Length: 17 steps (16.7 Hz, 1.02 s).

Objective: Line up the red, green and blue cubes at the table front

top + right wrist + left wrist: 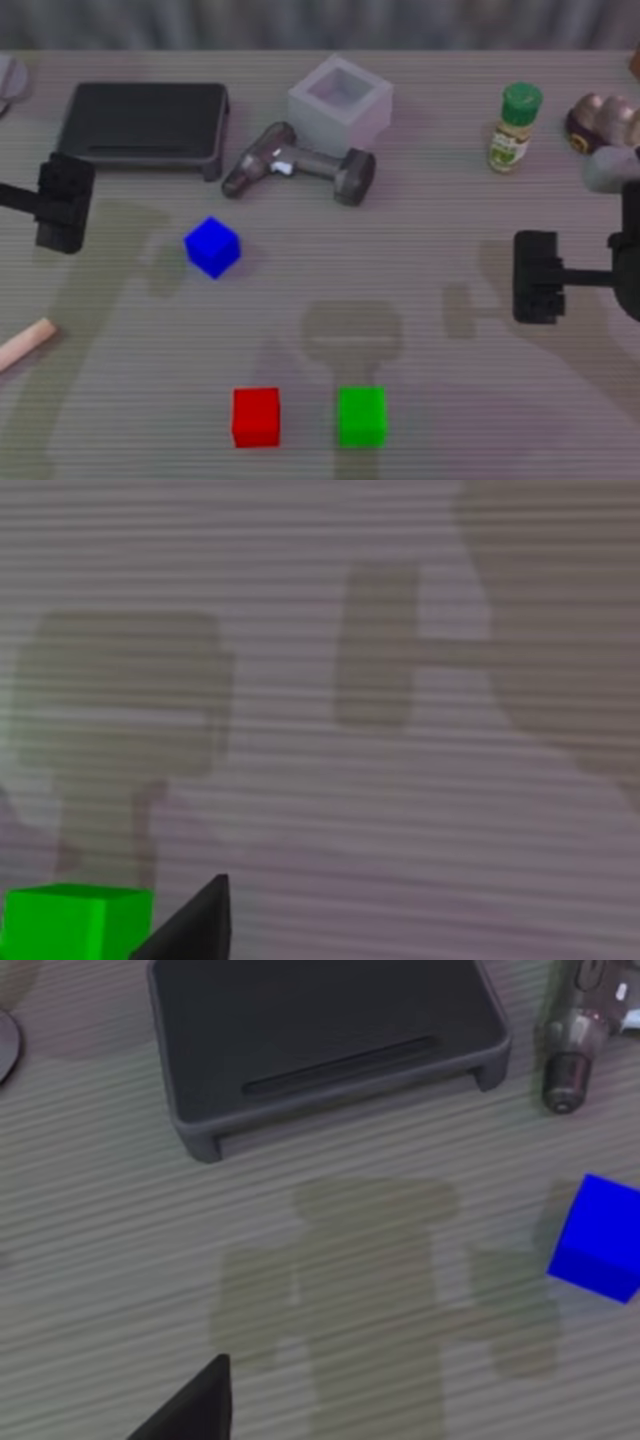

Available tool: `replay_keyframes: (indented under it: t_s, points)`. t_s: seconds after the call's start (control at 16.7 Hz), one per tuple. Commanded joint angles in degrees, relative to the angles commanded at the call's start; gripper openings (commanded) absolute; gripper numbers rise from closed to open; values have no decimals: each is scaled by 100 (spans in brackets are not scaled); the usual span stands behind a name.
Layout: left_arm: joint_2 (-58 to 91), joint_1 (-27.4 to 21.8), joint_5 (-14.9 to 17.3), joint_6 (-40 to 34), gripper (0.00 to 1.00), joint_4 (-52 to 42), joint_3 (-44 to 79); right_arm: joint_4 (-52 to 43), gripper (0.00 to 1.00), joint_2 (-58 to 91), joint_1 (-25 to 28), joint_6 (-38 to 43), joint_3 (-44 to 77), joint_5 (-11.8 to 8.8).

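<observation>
Blue cube — beside left end effector

The red cube and the green cube are sitting flat side by side at the front edge of the table, red to the left of green, a gap lying between them. The blue cube is resting well behind the red cube and slightly to its left, turned at an angle to the table's edges.
</observation>
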Motion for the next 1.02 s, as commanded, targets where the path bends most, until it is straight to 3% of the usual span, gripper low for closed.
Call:
replay_keyframes:
  t_s: [0.6,1.02]
  points:
    - [5623,-853,-7,838,100,-2881,4428,2737,100,-5100,-2268,-2242,-3728,-238]
    - [7089,-1096,2,1075,100,-3610,5806,3720,100,-6638,-2928,-2853,-4675,-445]
